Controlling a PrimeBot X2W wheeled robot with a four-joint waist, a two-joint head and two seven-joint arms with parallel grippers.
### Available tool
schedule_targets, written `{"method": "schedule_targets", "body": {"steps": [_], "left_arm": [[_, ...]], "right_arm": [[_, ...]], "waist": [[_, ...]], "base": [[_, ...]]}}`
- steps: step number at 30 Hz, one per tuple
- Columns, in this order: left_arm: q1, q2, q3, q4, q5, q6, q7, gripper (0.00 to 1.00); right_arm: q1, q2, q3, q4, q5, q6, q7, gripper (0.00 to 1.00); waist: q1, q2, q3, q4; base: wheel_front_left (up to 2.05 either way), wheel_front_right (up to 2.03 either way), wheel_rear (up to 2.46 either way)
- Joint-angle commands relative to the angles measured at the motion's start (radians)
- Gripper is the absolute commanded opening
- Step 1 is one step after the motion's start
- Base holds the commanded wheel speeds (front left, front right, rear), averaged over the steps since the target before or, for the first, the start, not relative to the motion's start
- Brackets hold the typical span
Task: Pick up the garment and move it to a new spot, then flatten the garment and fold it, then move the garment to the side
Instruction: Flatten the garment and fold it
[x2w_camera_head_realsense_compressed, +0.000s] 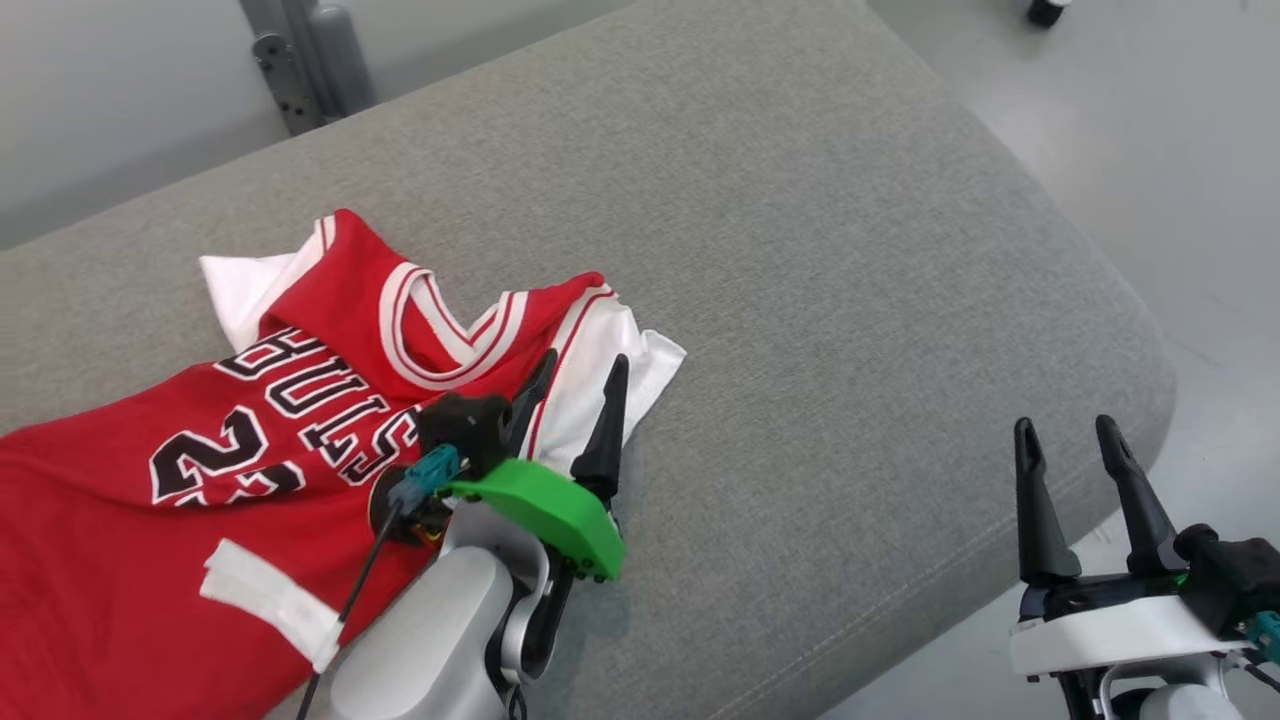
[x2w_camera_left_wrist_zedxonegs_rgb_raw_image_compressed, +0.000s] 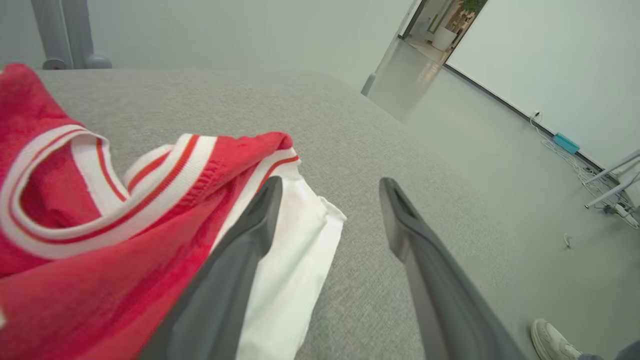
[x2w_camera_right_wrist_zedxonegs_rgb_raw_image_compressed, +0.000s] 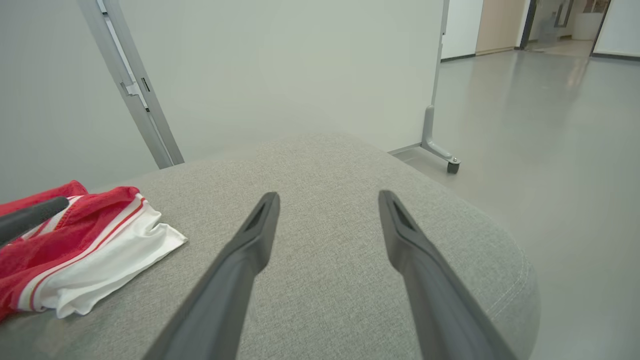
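The garment (x2w_camera_head_realsense_compressed: 150, 480) is a red basketball jersey with white trim and dark lettering, spread over the left part of a grey cushion (x2w_camera_head_realsense_compressed: 800, 300). Its collar end has a white layer poking out (x2w_camera_head_realsense_compressed: 610, 370). My left gripper (x2w_camera_head_realsense_compressed: 582, 368) hovers open just over that white corner, nothing between its fingers. In the left wrist view the garment (x2w_camera_left_wrist_zedxonegs_rgb_raw_image_compressed: 125, 210) lies left of and under the left finger (x2w_camera_left_wrist_zedxonegs_rgb_raw_image_compressed: 240, 260), and the left gripper (x2w_camera_left_wrist_zedxonegs_rgb_raw_image_compressed: 330, 192) stands wide apart. My right gripper (x2w_camera_head_realsense_compressed: 1065, 432) is open off the cushion's right front edge. The right wrist view shows the garment (x2w_camera_right_wrist_zedxonegs_rgb_raw_image_compressed: 85, 250) at far left and the right gripper (x2w_camera_right_wrist_zedxonegs_rgb_raw_image_compressed: 327, 200) open.
The cushion (x2w_camera_right_wrist_zedxonegs_rgb_raw_image_compressed: 325, 240) has a rounded right end with pale floor (x2w_camera_head_realsense_compressed: 1150, 130) beyond it. A grey stand leg (x2w_camera_head_realsense_compressed: 300, 60) rises behind the cushion. A wheeled partition foot (x2w_camera_right_wrist_zedxonegs_rgb_raw_image_compressed: 440, 150) sits on the floor. A person's shoe (x2w_camera_left_wrist_zedxonegs_rgb_raw_image_compressed: 552, 340) shows by the cushion in the left wrist view.
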Motion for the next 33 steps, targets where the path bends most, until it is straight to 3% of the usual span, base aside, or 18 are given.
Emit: {"method": "schedule_targets", "body": {"steps": [1,5,9,12,22,28,33], "left_arm": [[0.043,0.027,0.007,-0.05,0.026,0.016,-0.017,1.0],[0.14,0.081,0.053,-0.194,0.084,0.062,-0.03,1.0],[0.269,0.135,0.166,-0.335,0.174,0.107,-0.03,1.0],[0.369,0.146,0.252,-0.391,0.224,0.103,-0.03,1.0],[0.573,0.125,0.474,-0.367,0.372,-0.004,-0.03,1.0],[0.616,0.104,0.593,-0.345,0.432,-0.135,-0.029,1.0],[0.628,0.073,0.658,-0.339,0.48,-0.196,-0.03,1.0]], "right_arm": [[0.008,-0.002,-0.015,-0.02,-0.022,0.0,-0.003,1.0],[0.006,-0.003,-0.048,-0.066,-0.066,0.0,-0.003,1.0],[0.009,-0.016,-0.076,-0.109,-0.087,0.0,-0.003,1.0],[0.021,-0.025,-0.093,-0.117,-0.095,0.0,-0.003,1.0],[0.085,-0.034,-0.108,-0.023,-0.113,0.0,-0.003,1.0],[0.098,-0.021,-0.074,0.031,-0.114,0.0,-0.003,1.0],[0.099,-0.014,-0.062,0.066,-0.118,0.0,-0.003,1.0]], "waist": [[0.0,-0.0001,-0.065,0.125],[0.0,-0.0001,-0.1,0.219],[0.0,-0.0001,-0.132,0.301],[0.0,-0.0001,-0.155,0.35],[0.0,-0.0001,-0.216,0.451],[0.0,-0.0001,-0.223,0.46],[0.0,-0.0001,-0.224,0.459]], "base": [[0.0,0.0,0.0],[0.0,0.0,0.0],[0.0,0.0,0.0],[0.0,0.0,0.0],[0.0,0.0,0.0],[0.0,0.0,0.0],[0.0,0.0,0.0]]}}
